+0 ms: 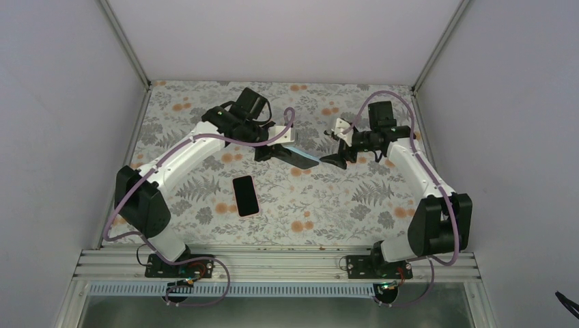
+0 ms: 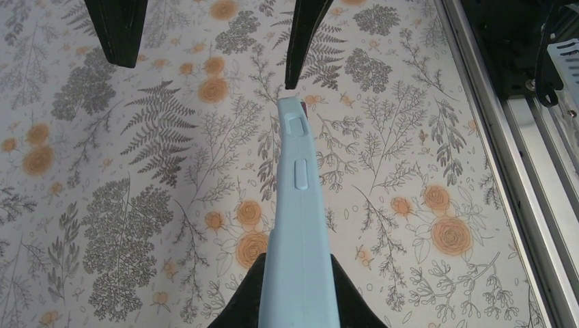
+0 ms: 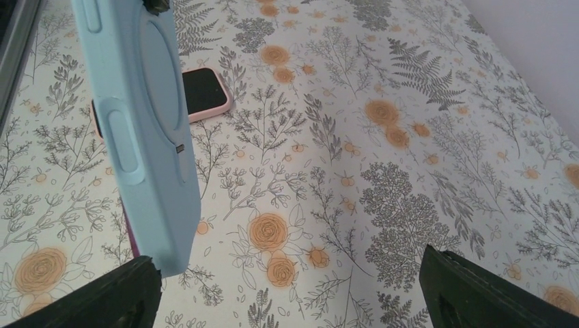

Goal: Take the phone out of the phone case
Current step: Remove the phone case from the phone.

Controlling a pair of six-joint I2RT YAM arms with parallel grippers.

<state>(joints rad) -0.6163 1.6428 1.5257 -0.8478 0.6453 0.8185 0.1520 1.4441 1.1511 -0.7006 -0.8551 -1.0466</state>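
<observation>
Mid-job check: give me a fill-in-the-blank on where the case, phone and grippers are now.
The left gripper is shut on the phone case, which is light ___.
The right gripper sits at the case's free end with its jaws ___.
The pink-edged phone lies flat on the floral table, dark screen facing ___.
Missing words: blue; open; up.

Light-blue phone case [image 3: 136, 123] aloft on edge; pink-rimmed black phone [image 1: 246, 195] flat, screen up.
</observation>
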